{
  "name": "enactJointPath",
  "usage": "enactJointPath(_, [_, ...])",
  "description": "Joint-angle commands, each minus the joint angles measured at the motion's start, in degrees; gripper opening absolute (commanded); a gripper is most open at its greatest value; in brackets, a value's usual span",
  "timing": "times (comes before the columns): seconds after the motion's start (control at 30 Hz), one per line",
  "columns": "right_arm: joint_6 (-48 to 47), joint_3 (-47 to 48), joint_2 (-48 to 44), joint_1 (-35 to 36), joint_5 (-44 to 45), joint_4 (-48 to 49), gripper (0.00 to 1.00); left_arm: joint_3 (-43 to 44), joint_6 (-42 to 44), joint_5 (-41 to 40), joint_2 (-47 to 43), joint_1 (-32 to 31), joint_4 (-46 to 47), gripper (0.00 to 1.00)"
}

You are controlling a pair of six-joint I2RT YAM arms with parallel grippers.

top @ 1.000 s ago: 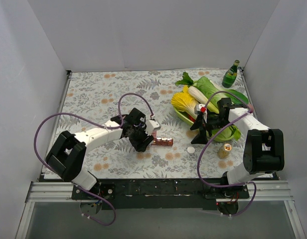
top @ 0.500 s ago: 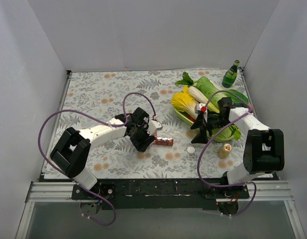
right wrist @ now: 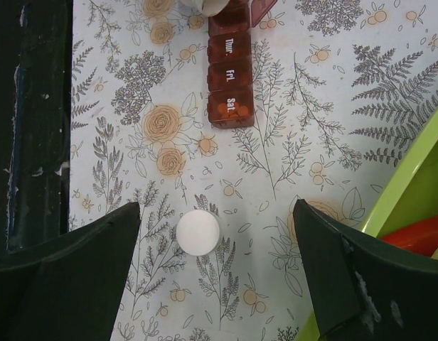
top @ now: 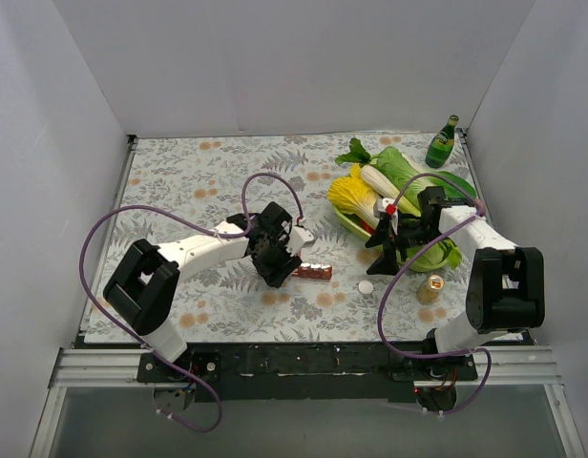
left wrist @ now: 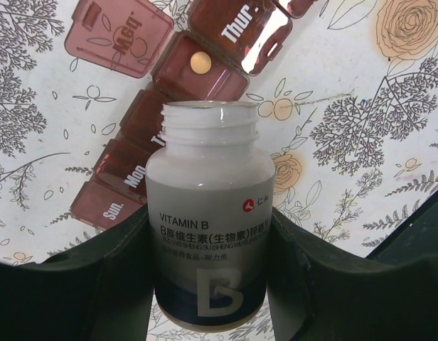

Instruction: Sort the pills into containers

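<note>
The containers [top: 313,272] are a dark-red strip of day compartments lying mid-table. In the left wrist view the strip [left wrist: 126,167] runs from Sun. to Thur. One lid is flipped open, and that open compartment holds a small tan pill [left wrist: 200,62]. My left gripper [top: 278,260] is shut on a white Vitamin B bottle [left wrist: 208,213]. The bottle is uncapped and its mouth points over the strip. My right gripper [top: 388,250] is open and empty above the white bottle cap [right wrist: 198,232]. The Thur., Fri. and Sat. compartments [right wrist: 230,71] show in the right wrist view.
A green tray [top: 437,256] of vegetables lies at the right under the right arm. A green glass bottle [top: 442,143] stands at the back right. A tan-lidded jar [top: 430,287] stands near the front right. The white cap [top: 367,286] lies right of the strip.
My left arm has shifted a little to the right with the bottle, closer over the strip. The right arm has not moved.
</note>
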Motion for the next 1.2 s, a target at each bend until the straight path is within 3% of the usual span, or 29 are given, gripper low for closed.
enactJointPath(0.0, [-1.42, 1.91, -1.37, -0.32, -2.09, -1.86, 0.96, 2.35, -0.76, -1.37, -0.26, -0.54, -1.34, 0.0])
enactJointPath(1.17, [-1.78, 2.0, -0.93, -0.85, -2.35, -2.3, 0.96, 7.01, -2.17, -3.92, 3.69, -1.68, -6.09, 0.0])
